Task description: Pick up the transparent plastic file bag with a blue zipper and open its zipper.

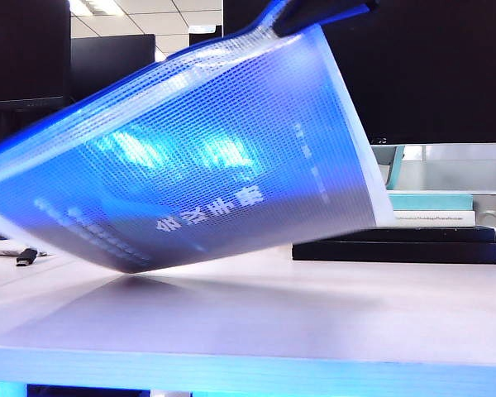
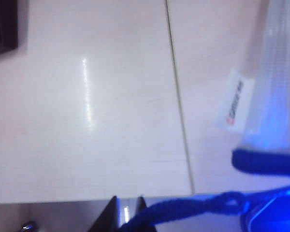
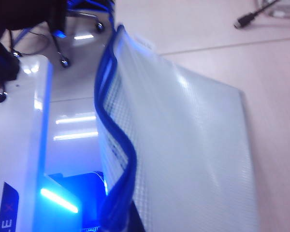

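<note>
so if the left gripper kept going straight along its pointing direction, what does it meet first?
Likely the pale wooden tabletop: the left gripper, shut on the blue cord pull loop, points down at it. Depth is unclear.

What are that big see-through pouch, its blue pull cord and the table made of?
File bag: seemingly soft translucent plastic with a woven-looking grid; it bends and lets light through. Pull cord: looks like braided blue textile, matte. Table: pale, smooth, faintly glossy, probably laminated board.

Translucent gridded file bag (image 1: pixel 198 165) tilted above table, wavy blue zipper (image 3: pixel 117 145) uppermost
</note>
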